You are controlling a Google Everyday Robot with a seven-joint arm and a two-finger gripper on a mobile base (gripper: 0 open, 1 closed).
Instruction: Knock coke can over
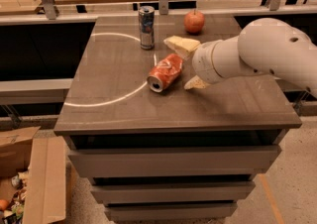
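The coke can point(165, 73), red-orange with white lettering, lies on its side on the grey table point(119, 104), its silver end facing the front left. My gripper point(188, 65) is just right of the can, open. Its two pale fingers point(181, 45) stand apart, one beyond the can's far end and one at its near right. Neither is closed on the can.
A taller silver-and-blue can point(146, 27) stands upright behind the coke can. A red apple point(194, 21) sits at the table's back right. A white arc line crosses the tabletop. A cardboard box point(29, 178) lies on the floor at the left.
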